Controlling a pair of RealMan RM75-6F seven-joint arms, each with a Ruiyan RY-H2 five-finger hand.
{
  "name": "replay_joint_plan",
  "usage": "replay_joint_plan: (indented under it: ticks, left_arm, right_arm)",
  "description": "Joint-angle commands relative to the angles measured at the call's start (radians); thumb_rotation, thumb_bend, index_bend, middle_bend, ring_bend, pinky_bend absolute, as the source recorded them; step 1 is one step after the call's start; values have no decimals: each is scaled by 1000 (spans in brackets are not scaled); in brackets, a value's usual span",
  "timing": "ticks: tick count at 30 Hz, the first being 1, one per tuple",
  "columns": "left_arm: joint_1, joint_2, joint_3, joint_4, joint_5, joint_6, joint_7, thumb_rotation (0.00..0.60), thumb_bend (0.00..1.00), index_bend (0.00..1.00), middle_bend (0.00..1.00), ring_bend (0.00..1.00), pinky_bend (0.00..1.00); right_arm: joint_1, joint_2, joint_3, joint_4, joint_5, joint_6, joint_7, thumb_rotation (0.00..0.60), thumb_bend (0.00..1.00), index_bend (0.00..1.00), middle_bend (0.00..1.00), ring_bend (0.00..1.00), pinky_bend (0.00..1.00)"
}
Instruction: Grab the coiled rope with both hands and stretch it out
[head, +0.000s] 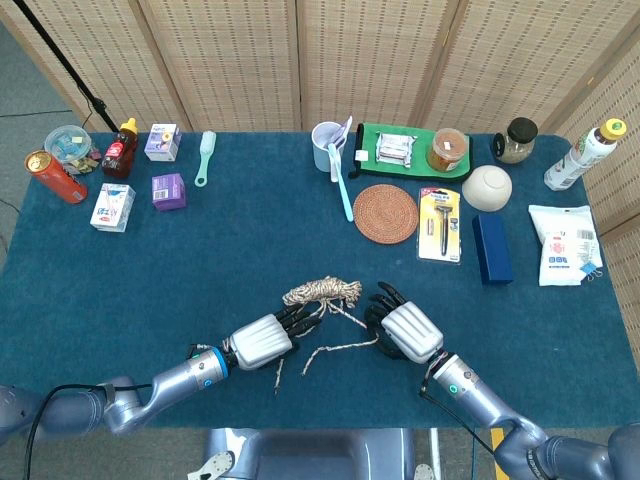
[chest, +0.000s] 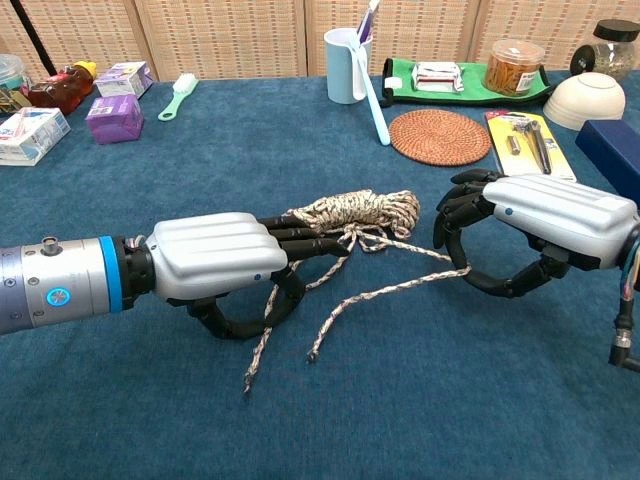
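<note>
rough braided rope (chest: 358, 213) on matt blue cloth table (chest: 450, 400); hands' backs glossy plastic.

1. Left hand (chest: 215, 262) fingertips visible in front of coiled rope (chest: 358, 212); actual grip unreadable.
2. Right hand (chest: 545, 225) wrist cut off at right edge, chest view.
3. Labels on far-left boxes (head: 113, 207) too small to read.

The coiled rope (chest: 358, 212) is a speckled cream-and-brown cord, bundled into a loose oval hank lying flat on the blue bench (chest: 420, 400). Several loose strands trail from the bundle toward the near edge, their frayed ends resting on the cloth.
</note>
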Motion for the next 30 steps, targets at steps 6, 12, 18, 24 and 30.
replay_joint_plan:
  ticks: [6, 12, 18, 24, 30]
  left_arm:
    - [10, 14, 0, -5, -3, 18, -8, 600, 551, 723, 0, 0, 0]
    - [30, 47, -9, -16, -16, 56, -19, 600, 556, 741, 0, 0, 0]
    - [47, 90, -17, -42, -25, 85, -25, 600, 559, 745, 0, 0, 0]
    - [69, 141, -23, -73, -35, 118, -27, 600, 559, 746, 3, 0, 0]
    - [89, 186, -33, -93, -49, 143, -30, 600, 559, 752, 21, 0, 0]
  right_arm:
    - [-1, 6, 0, -6, -3, 5, 8, 600, 466, 679, 380, 206, 0]
    - [-1, 15, 1, -22, -9, 13, 14, 600, 466, 684, 381, 207, 0]
    - [-2, 23, 9, -36, -13, 30, 14, 600, 467, 685, 383, 210, 0]
    - [-3, 37, 19, -52, -16, 49, 7, 600, 466, 688, 388, 215, 0]
    - [-6, 54, 38, -62, -10, 71, 3, 600, 469, 690, 390, 220, 0]
